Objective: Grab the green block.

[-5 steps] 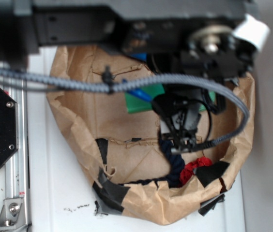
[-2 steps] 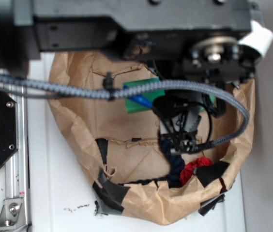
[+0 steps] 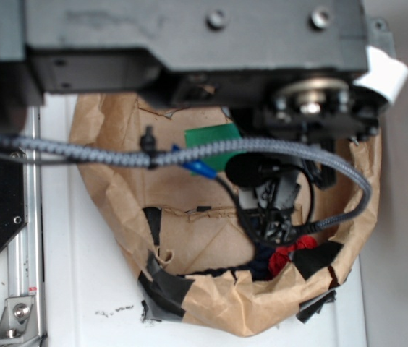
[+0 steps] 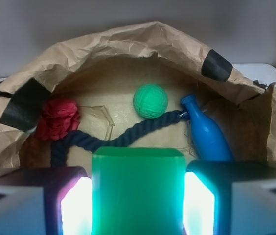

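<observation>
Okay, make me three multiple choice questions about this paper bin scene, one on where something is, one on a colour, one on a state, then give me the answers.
1. In the wrist view, where is the green block?
A. between the end effector's fingers
B. leaning on the bin's back wall
C. on top of the red cloth

2. What colour is the bottle?
A. yellow
B. blue
C. white

3. How does the bottle lie?
A. standing upright on its base
B. on its side, neck toward the ball
C. held in the end effector

Answers: 1 A, the block fills the gap between the two lit fingers. 2 B, it is plainly blue beside the paper bin's wall. 3 B, it lies flat with its narrow neck pointing at the green ball, next to the rope.
</observation>
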You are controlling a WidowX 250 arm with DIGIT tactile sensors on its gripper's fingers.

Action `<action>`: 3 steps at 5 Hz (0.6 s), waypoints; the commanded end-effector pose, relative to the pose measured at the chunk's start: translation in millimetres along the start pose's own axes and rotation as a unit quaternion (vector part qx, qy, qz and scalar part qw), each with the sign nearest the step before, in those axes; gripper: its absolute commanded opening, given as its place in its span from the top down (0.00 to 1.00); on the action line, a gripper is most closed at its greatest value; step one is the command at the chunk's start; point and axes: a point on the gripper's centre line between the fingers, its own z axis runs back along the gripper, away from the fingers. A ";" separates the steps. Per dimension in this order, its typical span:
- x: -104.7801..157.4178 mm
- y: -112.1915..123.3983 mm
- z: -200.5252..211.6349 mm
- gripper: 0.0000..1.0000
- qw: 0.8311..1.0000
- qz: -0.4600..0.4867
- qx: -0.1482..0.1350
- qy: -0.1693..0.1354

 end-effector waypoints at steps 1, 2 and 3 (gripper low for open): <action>9.2 -3.1 11.6 1.00 1.000 -0.001 0.000 -0.028; 6.4 0.0 12.8 1.00 1.000 0.000 -0.002 -0.026; 8.0 0.1 12.0 1.00 1.000 0.000 -0.002 -0.024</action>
